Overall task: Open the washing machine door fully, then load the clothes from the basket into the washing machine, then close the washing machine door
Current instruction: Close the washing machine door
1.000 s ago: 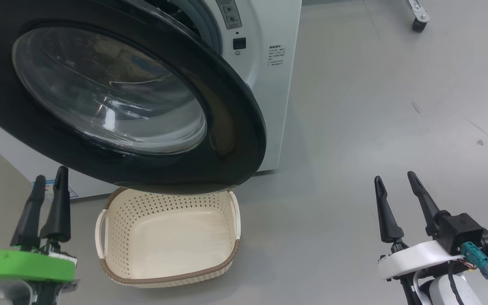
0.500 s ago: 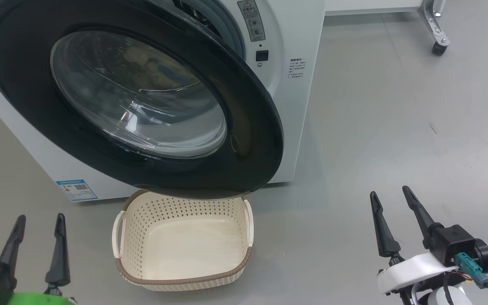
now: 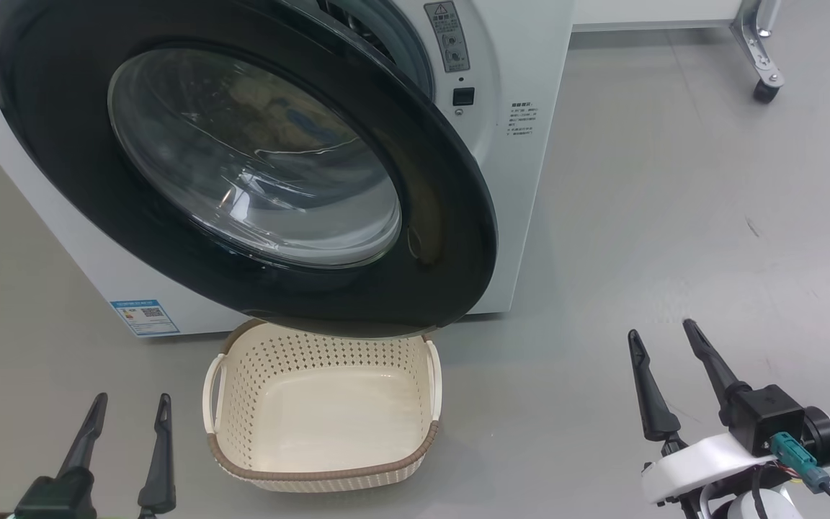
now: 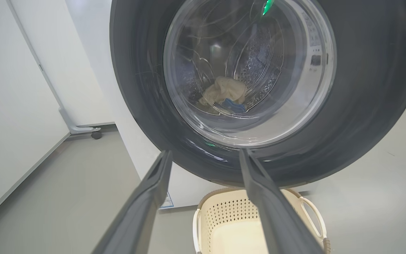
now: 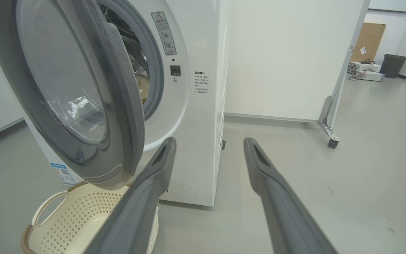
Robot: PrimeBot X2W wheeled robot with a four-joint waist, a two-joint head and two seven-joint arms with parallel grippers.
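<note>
The washing machine door (image 3: 451,216) hangs partly open in front of the white washing machine (image 3: 530,144), its lower edge over the back of the basket (image 3: 314,353). The cream basket stands empty on the floor. Through the door glass in the left wrist view, pale-yellow clothes (image 4: 224,93) and a blue piece (image 4: 233,104) lie in the steel drum. My left gripper (image 3: 132,398) is open at the lower left, short of the door (image 4: 365,88). My right gripper (image 3: 660,329) is open over the floor, right of the basket (image 5: 79,215), holding nothing.
A blue label sticker (image 3: 145,317) marks the washer's lower front. A wheeled white panel with a caster (image 3: 764,90) stands behind on the right. Bare grey floor (image 3: 674,216) spreads right of the machine. A cardboard box (image 5: 368,38) and a bin (image 5: 392,65) are far off.
The head camera has drawn back, so the washer and basket sit further right in the picture. My left gripper has dropped lower in that view and away from the door. The right gripper barely moved.
</note>
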